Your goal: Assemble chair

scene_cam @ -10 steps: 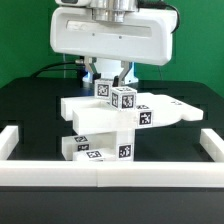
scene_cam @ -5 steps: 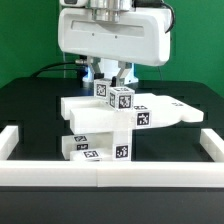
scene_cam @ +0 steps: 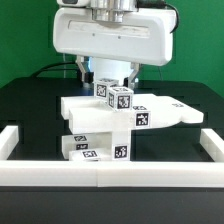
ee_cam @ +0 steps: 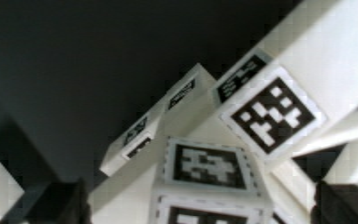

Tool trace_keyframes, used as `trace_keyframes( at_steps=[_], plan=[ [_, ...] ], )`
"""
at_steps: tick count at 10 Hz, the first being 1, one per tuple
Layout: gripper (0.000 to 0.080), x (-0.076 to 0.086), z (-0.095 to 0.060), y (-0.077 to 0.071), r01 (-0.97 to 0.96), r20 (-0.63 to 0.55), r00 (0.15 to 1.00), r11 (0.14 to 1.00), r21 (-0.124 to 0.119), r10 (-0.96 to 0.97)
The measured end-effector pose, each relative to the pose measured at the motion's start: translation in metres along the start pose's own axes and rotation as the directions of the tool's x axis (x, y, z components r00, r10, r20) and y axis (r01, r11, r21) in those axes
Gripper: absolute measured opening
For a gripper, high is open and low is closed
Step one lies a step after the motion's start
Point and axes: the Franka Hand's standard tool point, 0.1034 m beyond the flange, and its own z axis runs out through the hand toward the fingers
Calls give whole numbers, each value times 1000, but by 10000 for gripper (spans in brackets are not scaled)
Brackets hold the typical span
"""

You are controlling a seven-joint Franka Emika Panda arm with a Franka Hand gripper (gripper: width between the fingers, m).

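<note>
The half-built chair (scene_cam: 110,125) stands in the middle of the black table, a stack of white slabs and posts with black-and-white tags. My gripper (scene_cam: 108,80) hangs right above its upper rear post (scene_cam: 103,88). The jaws are spread wide on either side of that post and do not touch it. In the wrist view the tagged white post (ee_cam: 208,165) fills the space between the two dark fingers (ee_cam: 60,200), with a gap showing on each side. My gripper (ee_cam: 202,200) is open.
White border rails run along the front (scene_cam: 100,172), the exterior view's left (scene_cam: 10,140) and the exterior view's right (scene_cam: 212,145) of the black table. A green wall stands behind the arm.
The jaws have gone from shut on the upper post to wide open, letting go of it. The arm has stayed where it was, and the chair's front parts have shifted slightly to the exterior view's left.
</note>
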Motion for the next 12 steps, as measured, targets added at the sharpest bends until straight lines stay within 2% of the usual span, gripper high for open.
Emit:
trace_keyframes(
  at_steps=[2,5,10,12],
  plan=[
    [647,0,0,0,165,0,986,986,-1,-165],
    [649,0,-1,-2,433,1,902,902,-11,-433],
    [649,1,-1,0,741,13,671,671,-20,-741],
    [649,1,-1,2,809,18,588,588,-22,-809]
  ],
)
